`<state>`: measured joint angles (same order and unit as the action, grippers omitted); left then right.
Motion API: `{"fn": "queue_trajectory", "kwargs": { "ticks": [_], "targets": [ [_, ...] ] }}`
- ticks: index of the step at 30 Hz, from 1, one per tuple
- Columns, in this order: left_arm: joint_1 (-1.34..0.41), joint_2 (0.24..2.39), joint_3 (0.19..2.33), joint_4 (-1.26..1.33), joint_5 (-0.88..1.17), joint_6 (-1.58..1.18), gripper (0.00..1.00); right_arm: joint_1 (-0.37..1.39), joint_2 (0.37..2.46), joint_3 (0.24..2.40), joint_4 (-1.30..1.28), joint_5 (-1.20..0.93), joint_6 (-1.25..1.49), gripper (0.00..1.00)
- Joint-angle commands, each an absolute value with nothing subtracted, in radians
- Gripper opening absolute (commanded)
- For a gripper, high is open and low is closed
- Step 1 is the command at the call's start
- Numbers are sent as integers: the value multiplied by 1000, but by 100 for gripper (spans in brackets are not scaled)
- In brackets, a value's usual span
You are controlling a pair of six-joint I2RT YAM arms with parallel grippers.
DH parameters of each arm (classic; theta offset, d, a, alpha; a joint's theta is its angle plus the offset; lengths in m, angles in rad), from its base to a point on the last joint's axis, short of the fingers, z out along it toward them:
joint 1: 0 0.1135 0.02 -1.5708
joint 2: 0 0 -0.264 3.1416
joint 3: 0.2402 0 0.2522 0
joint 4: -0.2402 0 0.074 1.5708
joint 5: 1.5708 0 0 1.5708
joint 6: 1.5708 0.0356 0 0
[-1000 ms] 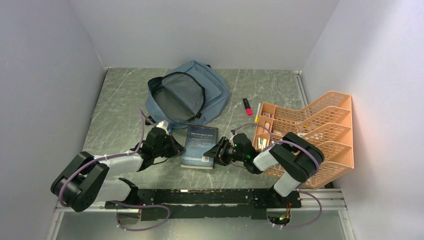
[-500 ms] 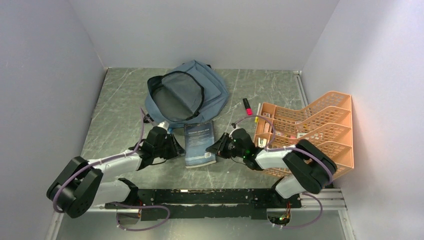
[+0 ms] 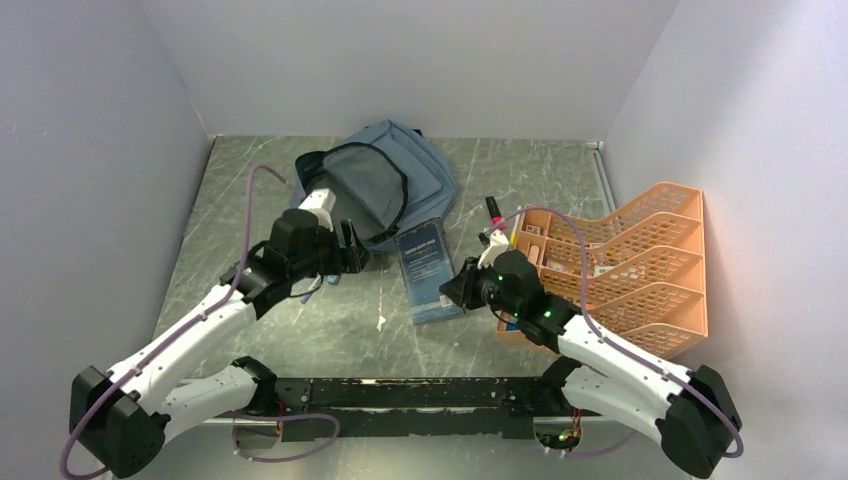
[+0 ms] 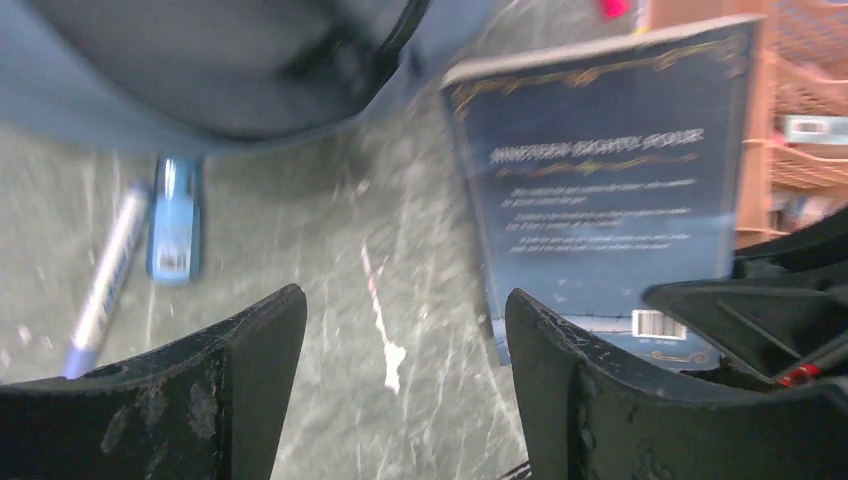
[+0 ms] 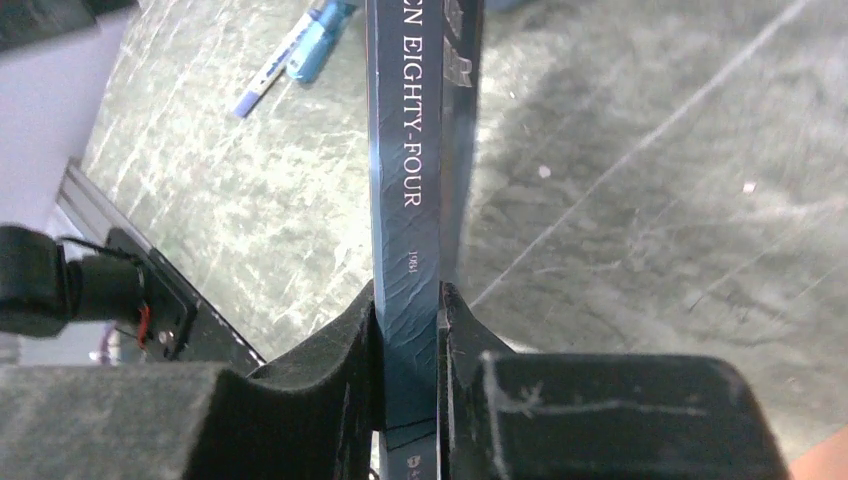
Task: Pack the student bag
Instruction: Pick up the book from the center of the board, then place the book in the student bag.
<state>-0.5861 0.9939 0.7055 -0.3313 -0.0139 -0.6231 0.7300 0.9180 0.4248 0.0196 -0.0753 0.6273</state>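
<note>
student bag [image 3: 375, 190]: back middle of tabletop [image 3: 250, 200], main zip open, mouth gaping toward the arms; same spot as before.
book [image 3: 428, 270]: dark blue paperback, now further from the arm bases and more to the right than a second ago; far end just short of the bag's near-right edge.
right tool [image 5: 408, 400]: clenched on the book's near end, one finger on each cover; arm stretched out more than before.
left tool [image 4: 400, 380]: released, jaws wide, nothing between; was closed a second ago; has moved up beside the bag's near-left rim.
pen [image 4: 105, 280], small blue item [image 4: 172, 230]: side by side on tabletop, just off the bag's edge.
orange mesh tray [image 3: 640, 270]: right side, unchanged.
</note>
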Motion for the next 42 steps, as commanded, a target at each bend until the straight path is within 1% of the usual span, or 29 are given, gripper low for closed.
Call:
{"fn": "queue_trajectory", "kwargs": {
  "ticks": [1, 4, 5, 6, 9, 15, 19, 21, 24, 26, 28, 29, 30, 34, 39, 42],
  "targets": [
    [-591, 950, 868, -342, 83, -333, 77, 727, 844, 577, -46, -163, 299, 0],
    [-591, 914, 937, -343, 210, -138, 82, 726, 873, 715, -163, -254, 162, 0],
    [-591, 898, 948, -345, 253, -81, 87, 727, 882, 748, -190, -293, 126, 0],
    [-591, 877, 952, -343, 289, -37, 96, 727, 888, 778, -214, -335, 96, 0],
    [-591, 822, 958, -344, 375, 95, 98, 726, 898, 854, -273, -461, 21, 0],
    [-591, 770, 996, -457, 575, 315, 98, 726, 930, 991, -444, -710, -135, 0],
    [-590, 774, 1029, -535, 679, 386, 93, 727, 949, 1061, -555, -782, -214, 0],
    [-595, 774, 1032, -546, 700, 377, 92, 726, 942, 1074, -568, -802, -225, 0],
    [-594, 780, 1025, -534, 761, 350, 88, 727, 923, 1075, -548, -828, -215, 0],
    [-595, 796, 1021, -525, 803, 326, 82, 726, 920, 1076, -537, -840, -210, 0],
    [-595, 818, 1024, -515, 817, 300, 67, 727, 925, 1082, -537, -841, -214, 0],
    [-595, 827, 1025, -514, 822, 291, 62, 726, 928, 1084, -537, -837, -217, 0],
    [-595, 836, 1029, -516, 832, 284, 61, 726, 930, 1086, -535, -833, -218, 0],
    [-600, 858, 1025, -514, 877, 259, 60, 726, 946, 1101, -539, -802, -239, 0],
    [-628, 881, 1025, -544, 877, 255, 60, 727, 976, 1146, -583, -790, -286, 0],
    [-658, 907, 1038, -577, 891, 266, 58, 727, 997, 1172, -614, -788, -305, 0]
  ]
}}
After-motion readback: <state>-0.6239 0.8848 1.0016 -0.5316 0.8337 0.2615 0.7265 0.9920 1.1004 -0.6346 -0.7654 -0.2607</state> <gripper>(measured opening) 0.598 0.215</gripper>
